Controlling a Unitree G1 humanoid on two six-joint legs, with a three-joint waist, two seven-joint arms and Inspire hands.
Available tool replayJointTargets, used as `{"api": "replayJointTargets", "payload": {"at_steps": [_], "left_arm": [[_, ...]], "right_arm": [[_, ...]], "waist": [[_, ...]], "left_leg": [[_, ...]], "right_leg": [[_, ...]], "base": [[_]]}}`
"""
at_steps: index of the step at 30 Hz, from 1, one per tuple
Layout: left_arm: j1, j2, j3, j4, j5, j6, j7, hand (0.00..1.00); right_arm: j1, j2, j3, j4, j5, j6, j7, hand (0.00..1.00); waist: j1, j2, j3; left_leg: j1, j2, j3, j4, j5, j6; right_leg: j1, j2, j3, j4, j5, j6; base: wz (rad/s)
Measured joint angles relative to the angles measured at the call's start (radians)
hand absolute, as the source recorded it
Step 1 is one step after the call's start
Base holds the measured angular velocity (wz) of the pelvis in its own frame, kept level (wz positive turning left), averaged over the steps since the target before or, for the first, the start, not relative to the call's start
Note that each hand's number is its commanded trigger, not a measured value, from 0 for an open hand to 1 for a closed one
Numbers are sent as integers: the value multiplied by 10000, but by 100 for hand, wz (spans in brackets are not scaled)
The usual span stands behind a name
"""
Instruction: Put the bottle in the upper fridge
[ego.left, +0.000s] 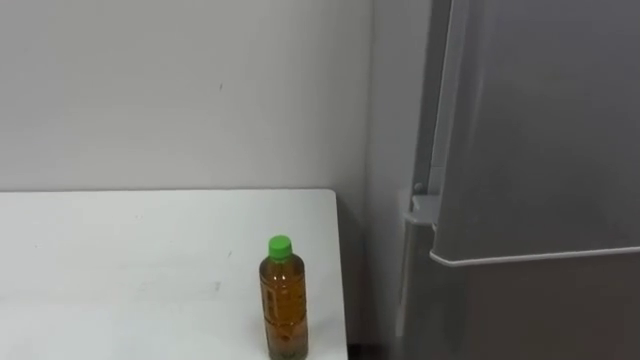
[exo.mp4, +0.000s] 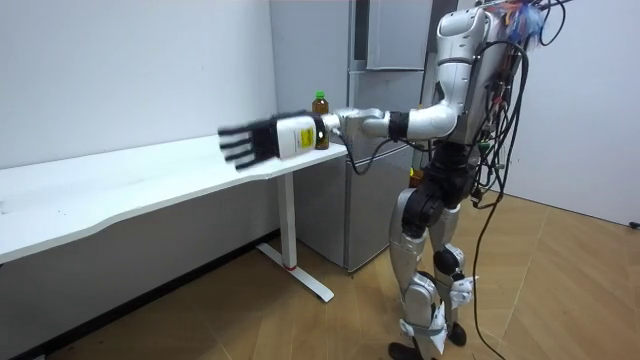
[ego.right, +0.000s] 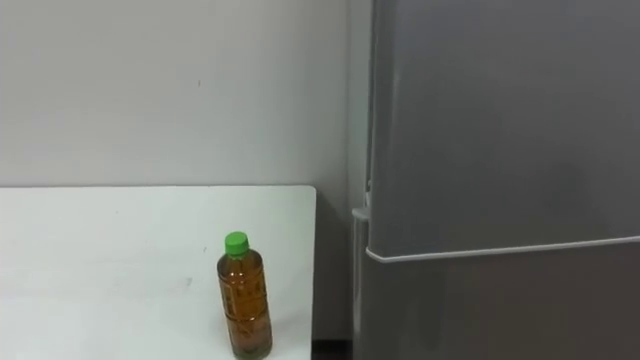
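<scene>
**A:** Nearest thing: an amber bottle (ego.left: 283, 300) with a green cap (ego.left: 280, 245). It stands upright on the white table (ego.left: 120, 280), on the near side, close to the right edge. Nothing touches it.

**B:** And the hand?

**A:** In the room view the robot stands at the table's end by the fridge. Its left hand (exo.mp4: 255, 143) is out over the tabletop, fingers straight and spread, empty. It is well left of the bottle.

**B:** So the job looks to be at the reach, with no grasp yet. The hand would do well to come in from the left and wrap the bottle's body low, under the shoulder, keeping it upright. A rightward nudge could send it off the edge.

**A:** Surroundings: the grey fridge (ego.left: 560, 300) stands just right of the table, a narrow gap between them. Its upper door (ego.left: 540, 120) is partly open.

**B:** That door is the obstacle. It must be opened wider before the bottle can go in.
</scene>
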Motion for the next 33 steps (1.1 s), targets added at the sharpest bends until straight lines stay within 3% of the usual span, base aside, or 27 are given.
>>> {"api": "replayJointTargets", "payload": {"at_steps": [5, 9, 11, 13, 16, 21, 28, 33], "left_arm": [[-306, 157, -1, -1380, 84, 3, -268, 0], [-313, 195, 5, -2380, 194, 1, -1108, 0], [-410, 197, 3, -2389, 362, 92, -1558, 0], [-815, 195, -22, -2732, 335, 412, -1946, 0], [-1154, 196, -49, -3313, 273, 459, -2561, 0], [-1742, 198, -413, -3377, -12, 482, -3413, 0], [-2161, 165, -1271, -3385, -839, 1249, -4907, 0], [-2675, 165, -1970, -3387, -1448, 1344, -5808, 0]], "right_arm": [[-23, 55, -9, 51, -1, -3, 124, 0], [-22, 67, -179, 164, -19, 15, 146, 0], [-43, 66, -285, 170, -83, 33, 223, 0], [-50, 69, -287, 102, -213, 94, 300, 0], [-73, 72, -279, 95, -231, 123, 449, 0], [-144, 68, -290, 114, -218, 127, 578, 0], [-391, 29, -413, 105, -364, 342, 867, 0], [-484, 7, -404, 52, -361, 337, 886, 0]], "waist": [[-17, 9, 7], [-25, 63, 11], [-56, 108, 28], [-78, 66, 31], [-258, 15, 17], [-454, -4, 4], [-1012, 96, 33], [-1319, 184, 70]], "left_leg": [[-42, 1, -51, -31, -6, 2], [-139, 0, -48, -6, -4, 2], [-144, 3, -48, -5, -4, 2], [-160, 2, -52, -4, -2, -1], [-130, 0, -48, -1, 0, -1], [-152, -5, -36, -4, -1, 0], [-338, -61, -33, 130, 1, 0], [-280, -65, 49, 150, 2, 0]], "right_leg": [[-3, 9, 62, 9, 0, 1], [-50, 6, 57, 13, 0, 1], [-72, 10, 60, 13, -3, 5], [-71, 16, 71, 8, -4, 5], [-34, 16, 181, 10, -3, 5], [-65, 18, 249, 11, -3, 5], [-240, 16, 230, 13, -3, 5], [-247, 19, 442, 9, -3, 5]], "base": [[3], [0], [0], [0], [0], [-2], [0], [-9]]}}
